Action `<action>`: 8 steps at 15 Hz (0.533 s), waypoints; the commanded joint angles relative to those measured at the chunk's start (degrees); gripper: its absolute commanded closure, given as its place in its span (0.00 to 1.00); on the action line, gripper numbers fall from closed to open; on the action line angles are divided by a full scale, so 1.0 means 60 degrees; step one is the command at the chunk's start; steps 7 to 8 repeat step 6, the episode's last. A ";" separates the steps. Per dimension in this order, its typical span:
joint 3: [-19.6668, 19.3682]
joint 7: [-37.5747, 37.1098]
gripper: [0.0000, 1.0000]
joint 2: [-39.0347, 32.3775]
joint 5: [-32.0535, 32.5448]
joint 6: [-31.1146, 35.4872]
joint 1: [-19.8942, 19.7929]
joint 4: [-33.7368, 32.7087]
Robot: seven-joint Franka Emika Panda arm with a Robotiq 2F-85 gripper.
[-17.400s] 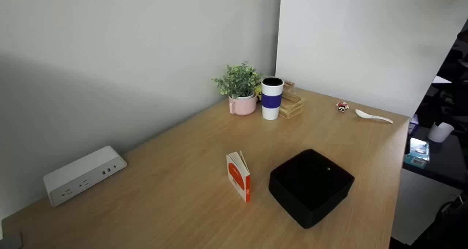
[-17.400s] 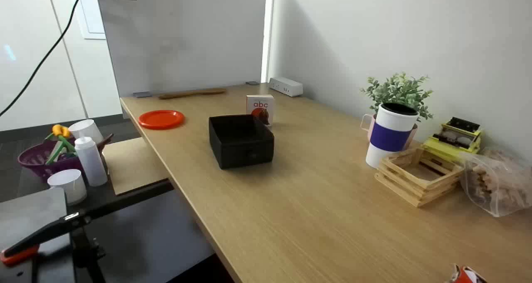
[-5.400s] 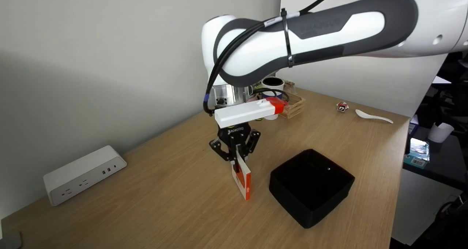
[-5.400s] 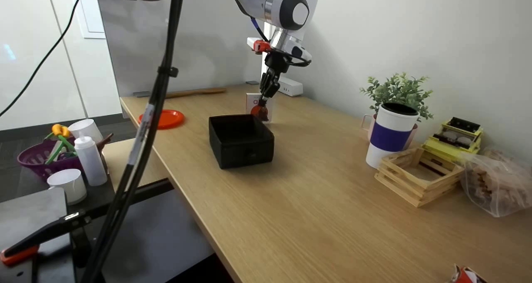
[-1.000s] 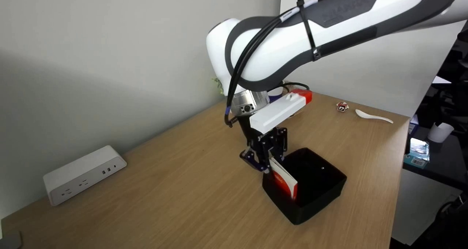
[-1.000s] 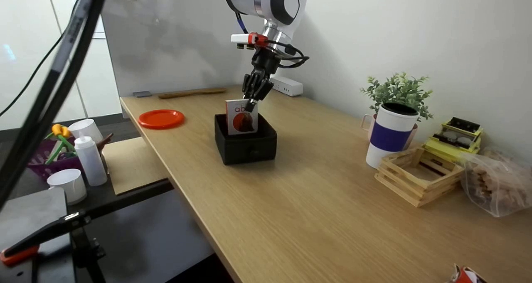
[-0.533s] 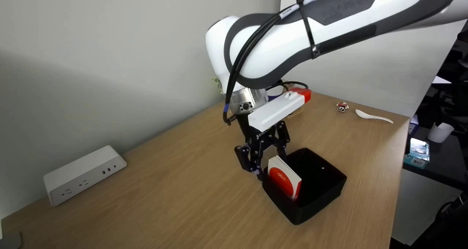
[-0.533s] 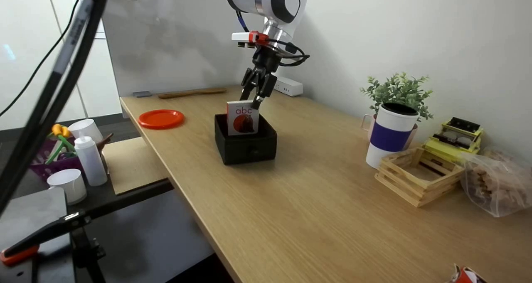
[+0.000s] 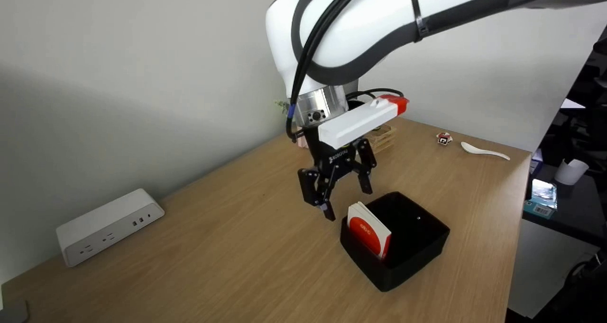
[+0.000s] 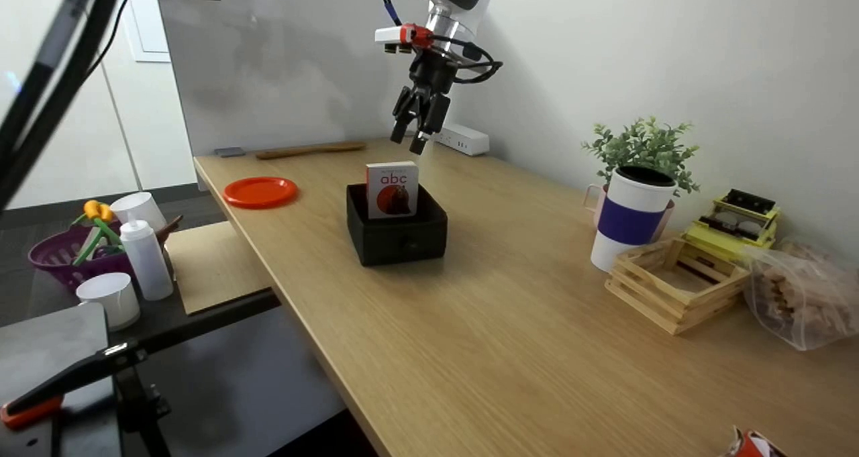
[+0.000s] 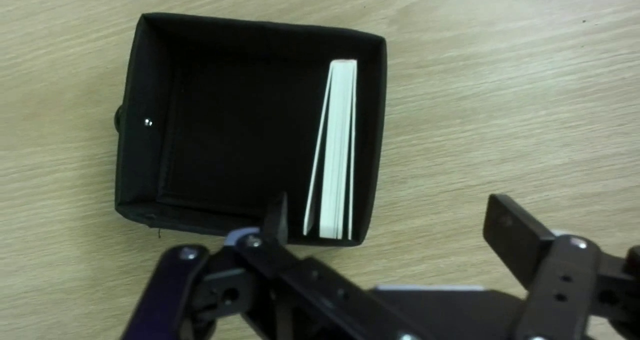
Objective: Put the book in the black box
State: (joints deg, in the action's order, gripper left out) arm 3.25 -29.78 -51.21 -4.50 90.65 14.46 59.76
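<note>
The small orange-red and white book [image 9: 369, 233] stands on edge inside the black box [image 9: 417, 261], close to one wall. Its top rises above the rim. In an exterior view its "abc" cover [image 10: 392, 192] faces out of the box [image 10: 402, 243]. In the wrist view the book's white page edges [image 11: 336, 150] show along one side of the box [image 11: 225, 130], with the covers slightly spread. My gripper [image 9: 347, 201] is open and empty, above and beside the box, apart from the book. It also shows open in the wrist view [image 11: 387, 217].
A white power-strip device [image 9: 111, 228] lies by the wall. A red plate [image 10: 260, 193] lies near the table edge. A white and purple cup [image 10: 631, 209], a plant and a wooden crate [image 10: 678, 289] stand along the wall. A white spoon [image 9: 483, 151] lies farther off.
The book went from standing on the table into the box in my gripper's hold. My gripper then opened, let go and rose. The box shifted slightly.
</note>
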 commanded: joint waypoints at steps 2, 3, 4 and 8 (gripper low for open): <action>-0.0084 -0.0105 0.00 0.0194 -0.0212 -0.0050 0.0058 0.0028; -0.0080 -0.0122 0.00 0.0264 -0.0231 -0.0050 0.0057 0.0069; -0.0079 -0.0131 0.00 0.0309 -0.0233 -0.0049 0.0055 0.0111; -0.0080 -0.0135 0.00 0.0320 -0.0234 -0.0047 0.0053 0.0149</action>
